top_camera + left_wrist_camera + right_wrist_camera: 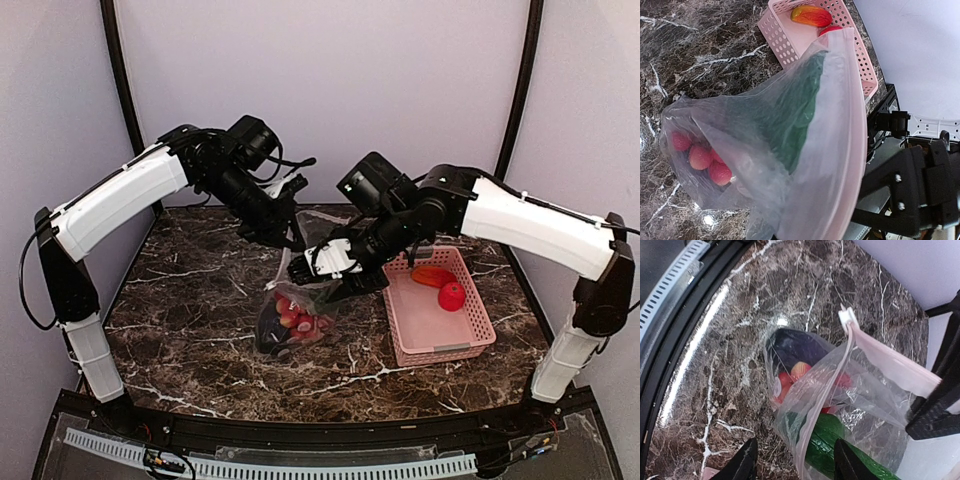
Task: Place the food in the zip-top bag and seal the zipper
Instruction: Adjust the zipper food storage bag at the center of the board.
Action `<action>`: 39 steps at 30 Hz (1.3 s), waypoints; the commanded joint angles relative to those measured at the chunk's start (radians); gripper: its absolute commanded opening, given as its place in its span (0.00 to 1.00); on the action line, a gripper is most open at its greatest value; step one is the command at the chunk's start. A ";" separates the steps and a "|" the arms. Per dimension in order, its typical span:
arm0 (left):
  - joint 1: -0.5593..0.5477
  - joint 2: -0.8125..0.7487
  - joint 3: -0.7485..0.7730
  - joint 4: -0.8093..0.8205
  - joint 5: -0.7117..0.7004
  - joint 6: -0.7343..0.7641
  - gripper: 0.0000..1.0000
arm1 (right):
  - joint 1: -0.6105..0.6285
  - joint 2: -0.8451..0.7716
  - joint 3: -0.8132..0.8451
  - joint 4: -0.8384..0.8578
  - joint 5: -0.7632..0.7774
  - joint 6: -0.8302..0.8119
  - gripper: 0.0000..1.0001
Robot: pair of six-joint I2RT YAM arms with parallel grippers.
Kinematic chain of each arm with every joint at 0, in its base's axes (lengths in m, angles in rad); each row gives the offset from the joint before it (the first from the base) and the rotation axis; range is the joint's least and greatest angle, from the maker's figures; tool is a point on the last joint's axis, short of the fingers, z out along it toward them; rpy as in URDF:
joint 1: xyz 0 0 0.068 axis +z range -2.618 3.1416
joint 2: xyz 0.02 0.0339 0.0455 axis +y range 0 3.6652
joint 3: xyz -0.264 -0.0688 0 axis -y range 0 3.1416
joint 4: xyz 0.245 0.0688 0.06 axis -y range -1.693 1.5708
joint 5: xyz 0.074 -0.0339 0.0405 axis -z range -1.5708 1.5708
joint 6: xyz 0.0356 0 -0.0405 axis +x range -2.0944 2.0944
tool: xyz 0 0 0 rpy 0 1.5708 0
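The zip-top bag (296,312) hangs over the middle of the table, its bottom resting on the marble. My left gripper (288,238) holds its mouth up from above; in the left wrist view the plastic hides the fingers. The pink zipper (880,357) runs along the mouth to a white slider (846,317). Inside lie a dark purple eggplant (800,347), red pieces (787,382) and a green piece (827,440). My right gripper (796,460) is open at the mouth, its fingers astride the bag's near edge. More food is in the basket: an orange-red oval (432,276) and a red piece (452,295).
The pink basket (440,335) stands to the right of the bag, close under my right arm. Dark marble table surface (190,290) lies to the left of the bag. A black frame rail (685,315) runs along the table's near edge.
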 commanded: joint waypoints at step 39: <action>-0.111 0.029 0.234 0.047 -0.311 0.144 0.01 | 0.010 0.058 0.183 -0.048 0.062 0.094 0.03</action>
